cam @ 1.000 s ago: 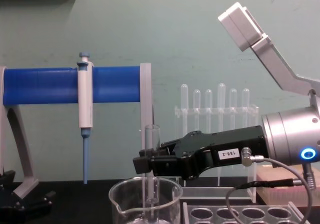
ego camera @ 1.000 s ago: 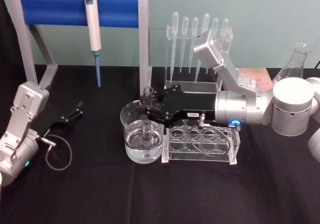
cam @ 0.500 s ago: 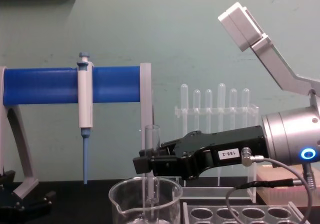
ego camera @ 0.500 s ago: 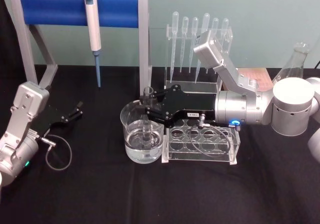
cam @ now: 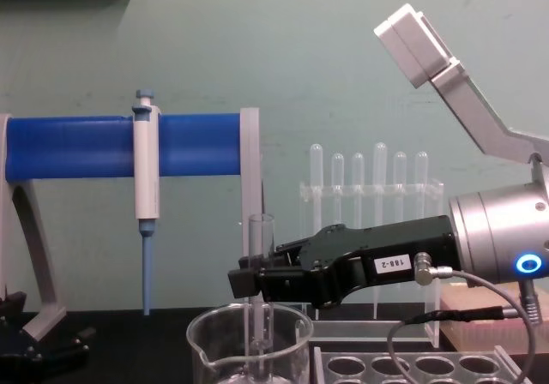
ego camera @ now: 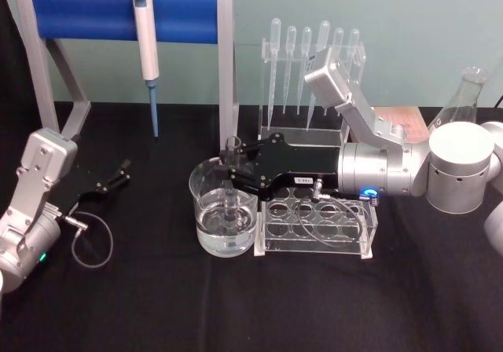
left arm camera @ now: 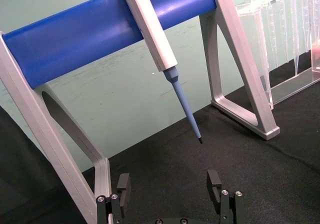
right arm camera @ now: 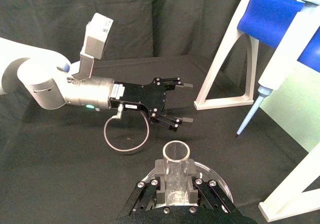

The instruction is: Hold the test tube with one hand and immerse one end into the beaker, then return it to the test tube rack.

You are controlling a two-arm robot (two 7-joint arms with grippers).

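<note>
The test tube (ego camera: 232,154) (cam: 260,238) (right arm camera: 176,160) stands upright, its open rim on top and its lower end down inside the beaker (ego camera: 221,214) (cam: 249,343), which holds clear liquid. My right gripper (ego camera: 233,173) (cam: 253,283) (right arm camera: 175,185) reaches in from the right, above the beaker's rim, and is shut on the tube. At the table's left, my left gripper (ego camera: 124,173) (left arm camera: 170,190) (right arm camera: 184,103) is open, holds nothing and rests low over the black cloth.
A clear rack with round holes (ego camera: 316,228) stands right beside the beaker. Behind are a pipette stand (ego camera: 314,61) and a blue-barred frame (ego camera: 126,14) holding a white-and-blue micropipette (ego camera: 146,42). A glass flask (ego camera: 460,97) stands at the far right.
</note>
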